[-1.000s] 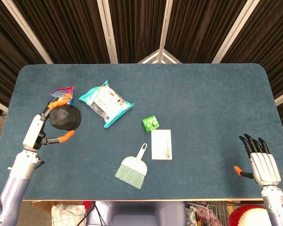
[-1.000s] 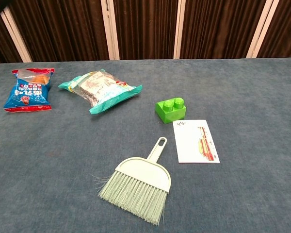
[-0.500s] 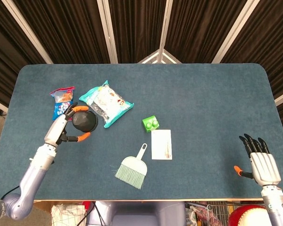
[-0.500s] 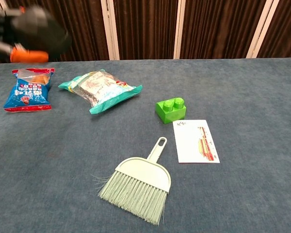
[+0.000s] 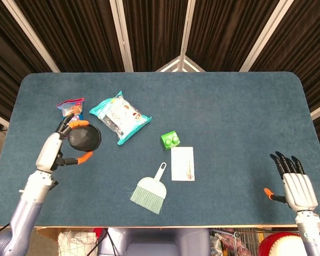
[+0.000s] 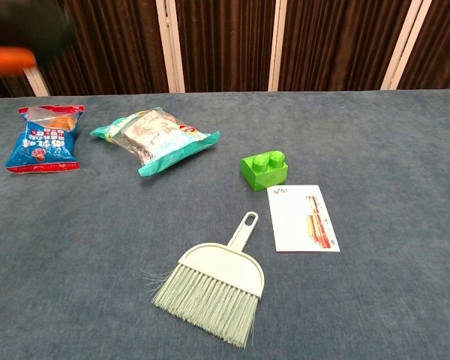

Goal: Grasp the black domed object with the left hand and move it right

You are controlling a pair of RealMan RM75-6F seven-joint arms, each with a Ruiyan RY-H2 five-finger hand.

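The black domed object (image 5: 84, 140) is held off the table in my left hand (image 5: 64, 144), whose orange-tipped fingers wrap its edges. In the head view it hangs over the left part of the table, just below the blue snack packet (image 5: 71, 108). The chest view shows it only as a dark blur (image 6: 26, 26) with an orange fingertip (image 6: 7, 57) at the top left corner. My right hand (image 5: 292, 184) hovers over the table's front right edge, fingers spread, holding nothing.
A teal snack bag (image 5: 119, 117) lies right of the held object. A green brick (image 5: 171, 140), a white card (image 5: 182, 164) and a mint hand brush (image 5: 150, 191) sit mid-table. The blue packet (image 6: 43, 138) is at the far left.
My left hand with the black object swung right towards the teal bag half a second ago, and has now drifted back left. The right hand has not moved.
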